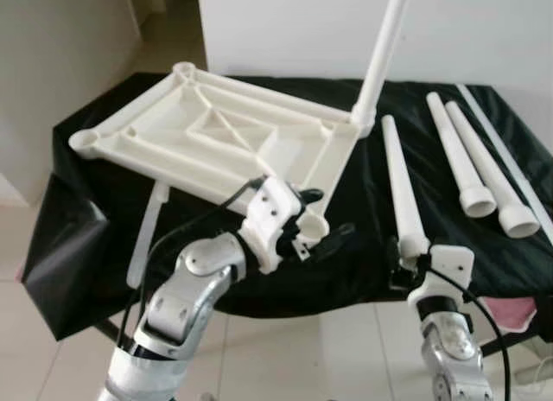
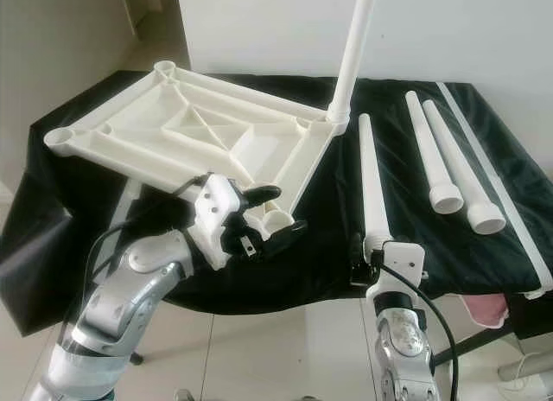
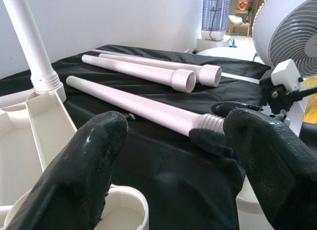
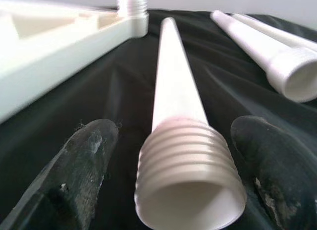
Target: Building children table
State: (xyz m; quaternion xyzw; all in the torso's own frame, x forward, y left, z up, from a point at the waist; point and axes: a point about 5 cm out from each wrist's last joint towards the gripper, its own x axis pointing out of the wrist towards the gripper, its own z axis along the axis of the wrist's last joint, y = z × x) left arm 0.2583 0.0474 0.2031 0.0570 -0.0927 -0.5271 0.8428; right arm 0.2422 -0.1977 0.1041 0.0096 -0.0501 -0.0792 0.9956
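Note:
The white plastic table top [image 1: 216,129] lies upside down on a black-covered table [image 1: 104,194]. One white leg [image 1: 384,47] stands upright, screwed into its far right corner. A loose leg [image 1: 402,185] lies beside it on the cloth. My left gripper [image 1: 327,213] is open at the top's near right corner, with its fingers on either side of the empty socket [image 3: 124,210]. My right gripper [image 4: 176,128] is open at the table's front edge, one finger on each side of the loose leg's threaded end [image 4: 188,165], with a gap on both sides.
Two more loose legs [image 1: 454,155] [image 1: 488,168] lie further right, threaded ends toward me. A long thin white strip [image 1: 510,159] runs along the cloth's right edge. A white fan [image 3: 292,31] stands off to the right. A pink object [image 1: 510,315] shows below the table.

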